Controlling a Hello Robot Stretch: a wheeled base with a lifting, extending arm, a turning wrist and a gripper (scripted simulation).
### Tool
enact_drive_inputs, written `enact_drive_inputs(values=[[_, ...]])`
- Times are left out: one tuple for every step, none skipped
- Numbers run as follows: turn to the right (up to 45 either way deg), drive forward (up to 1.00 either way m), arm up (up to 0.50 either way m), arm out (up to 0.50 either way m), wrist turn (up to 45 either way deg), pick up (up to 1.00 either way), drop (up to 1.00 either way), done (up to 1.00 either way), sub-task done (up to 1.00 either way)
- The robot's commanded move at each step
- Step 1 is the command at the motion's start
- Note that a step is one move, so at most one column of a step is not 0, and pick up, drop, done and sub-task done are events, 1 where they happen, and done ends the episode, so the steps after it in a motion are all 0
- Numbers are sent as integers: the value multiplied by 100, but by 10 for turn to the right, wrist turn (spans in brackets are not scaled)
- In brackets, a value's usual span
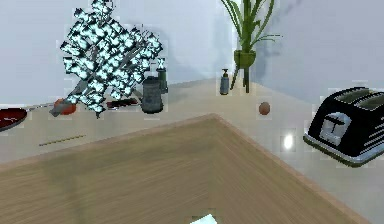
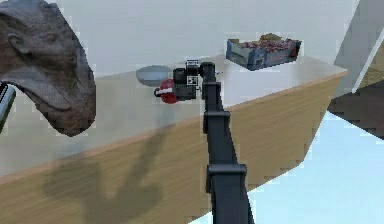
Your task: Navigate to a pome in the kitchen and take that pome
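In the arm side view my arm (image 2: 222, 140) reaches out over a pale countertop (image 2: 120, 125). The gripper (image 2: 172, 90) is at its far end, left of the white marker squares. A small red round thing (image 2: 167, 97), apple-like in colour, sits right at the fingers with the countertop behind it. I cannot tell whether the gripper holds it. In the forward view a small reddish-brown round thing (image 1: 264, 107) lies on the corner counter (image 1: 200, 105) near the wall.
The arm side view has a dark dinosaur-head statue (image 2: 45, 65) at left, a grey round dish (image 2: 152, 72) behind the gripper and a box (image 2: 264, 50) far right. The forward view has a glittering ornament (image 1: 100, 55), a kettle (image 1: 152, 95), a bottle (image 1: 224, 83), a potted plant (image 1: 245, 45), a toaster (image 1: 348, 122) and a red bowl (image 1: 10, 118).
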Motion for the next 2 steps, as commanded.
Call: enact_drive_inputs(values=[[0,0,0,0,0,100,0,0,0],[0,0,10,0,0,0,0,0,0]])
